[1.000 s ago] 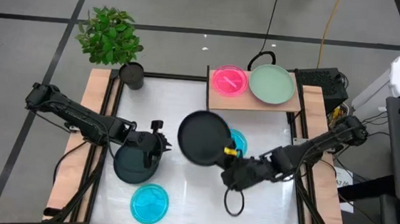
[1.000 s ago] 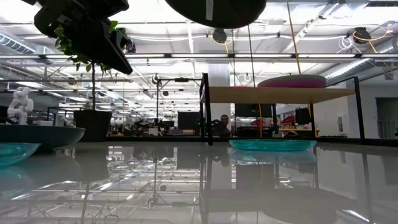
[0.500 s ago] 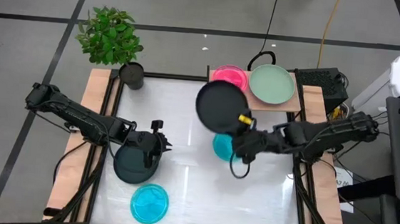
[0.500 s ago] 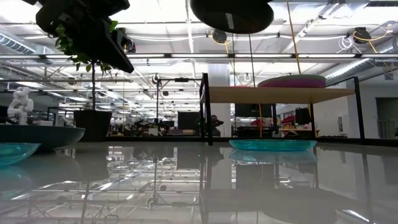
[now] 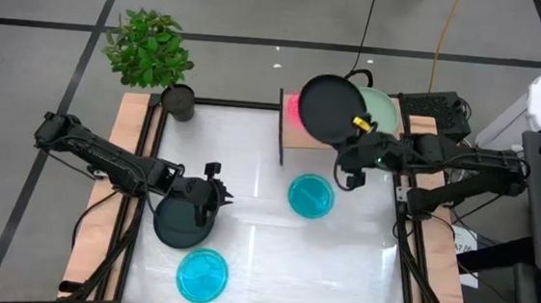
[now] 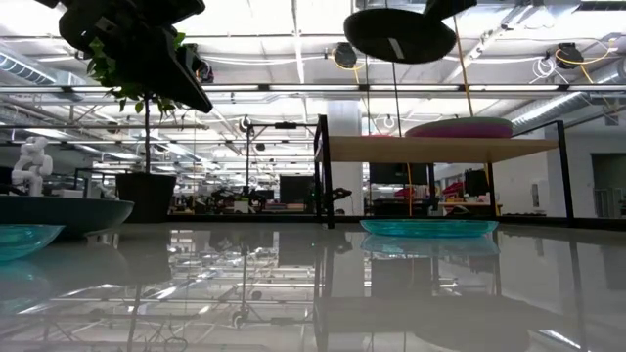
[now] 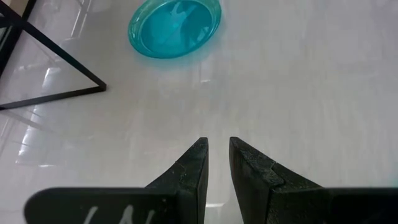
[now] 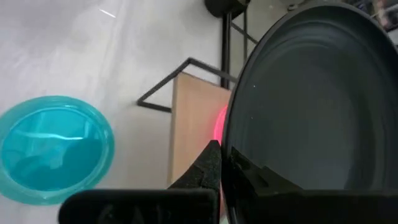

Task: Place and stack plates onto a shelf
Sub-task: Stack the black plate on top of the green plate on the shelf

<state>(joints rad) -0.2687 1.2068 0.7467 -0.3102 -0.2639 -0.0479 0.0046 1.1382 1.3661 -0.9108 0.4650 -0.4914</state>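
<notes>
My right gripper (image 5: 357, 129) is shut on a black plate (image 5: 330, 108) and holds it in the air over the light-wood shelf (image 5: 296, 136). The plate covers most of the pink plate (image 5: 294, 106) beside the pale green plate (image 5: 382, 108). From table height the black plate (image 6: 399, 34) hangs above the shelf (image 6: 440, 149). My left gripper (image 5: 218, 198), fingers slightly open, hovers over the second black plate (image 5: 183, 224), which rests on the table. Cyan plates lie at the table's middle (image 5: 311, 195) and near edge (image 5: 202, 274). My right gripper pinches the black plate's rim (image 8: 231, 158) on the side toward the table's right. One finger (image 8: 206, 167) shows outside the rim; the other shows against the plate's inner face. The fingers come slanting down from the right. The plate is lifted clear, roughly level, above the shelf.
A small dark plant pot (image 5: 179, 102) with a leafy plant stands at the table's far left corner. Long wooden rails (image 5: 124, 188) run along both table sides. The shelf's black legs (image 7: 50, 87) stand on the table. Bare tabletop lies between the two cyan plates.
My right gripper has carried the black plate from over the table's middle toward the far right and upward, ending above the shelf and the pink plate. The move uncovered the middle cyan plate. The left arm has kept still.
</notes>
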